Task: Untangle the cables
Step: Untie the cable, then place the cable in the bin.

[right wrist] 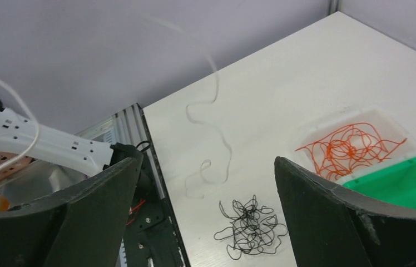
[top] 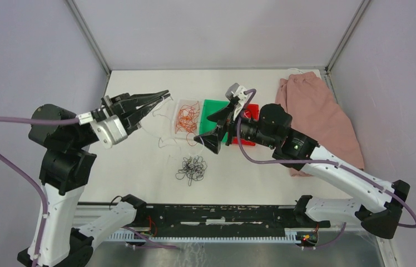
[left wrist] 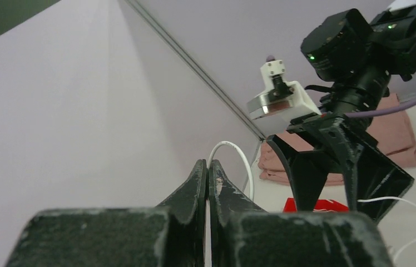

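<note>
My left gripper (top: 165, 96) is raised over the table's left side, shut on a thin white cable (left wrist: 243, 159) that arcs out of its closed fingertips (left wrist: 207, 164). That white cable (right wrist: 217, 89) hangs down in curls to the tabletop. A loose black clump of cables (top: 192, 168) lies on the table near the front; it also shows in the right wrist view (right wrist: 250, 227). Orange-red cables (top: 186, 117) lie in a shallow white tray (right wrist: 381, 117). My right gripper (top: 208, 132) hovers beside the tray, jaws wide open and empty (right wrist: 208, 159).
A green bin (top: 214, 111) and a red bin (top: 252, 109) stand right of the white tray. A pink cloth (top: 317, 111) lies at the back right. The metal rail with the arm bases (top: 217, 219) runs along the near edge.
</note>
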Tool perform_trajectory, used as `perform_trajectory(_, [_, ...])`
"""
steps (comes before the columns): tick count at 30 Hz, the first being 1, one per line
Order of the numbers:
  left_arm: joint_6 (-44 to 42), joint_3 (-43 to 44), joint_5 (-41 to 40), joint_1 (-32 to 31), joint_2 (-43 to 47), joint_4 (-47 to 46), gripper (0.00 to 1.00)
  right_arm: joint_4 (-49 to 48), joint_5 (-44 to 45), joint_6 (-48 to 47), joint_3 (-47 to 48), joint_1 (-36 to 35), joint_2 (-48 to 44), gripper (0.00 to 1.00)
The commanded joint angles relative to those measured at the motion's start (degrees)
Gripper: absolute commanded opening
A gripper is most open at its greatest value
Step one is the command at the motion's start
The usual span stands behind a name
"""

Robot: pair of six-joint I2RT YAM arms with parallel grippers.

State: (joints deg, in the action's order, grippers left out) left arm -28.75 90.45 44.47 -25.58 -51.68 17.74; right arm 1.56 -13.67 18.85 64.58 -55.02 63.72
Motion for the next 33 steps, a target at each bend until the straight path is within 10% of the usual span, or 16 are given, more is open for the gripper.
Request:
perform_trajectory(1, [-10.1,-2.4,3.0,0.0,2.8,0.3,0.03,4.5,5.1,-2.9,8.4,1.7,1.6,0.99])
perform_trajectory(11, [-20.8,-2.1,6.6,0.1,4.0,3.1,0.03,11.9,7.0,-0.4,11.6,9.5,3.9,0.94])
perform_trajectory(26, [-31.3,-4.2,11.9,0.0,5.6,3.1,0.03,-43.5,-35.7,25.3,16.1,10.9,20.9,1.0])
perform_trajectory(33, [-37.1,-5.2,13.6,0.0,5.7,3.1,0.03,-41.5,-40.4,23.6,20.1,6.1,24.0,1.0])
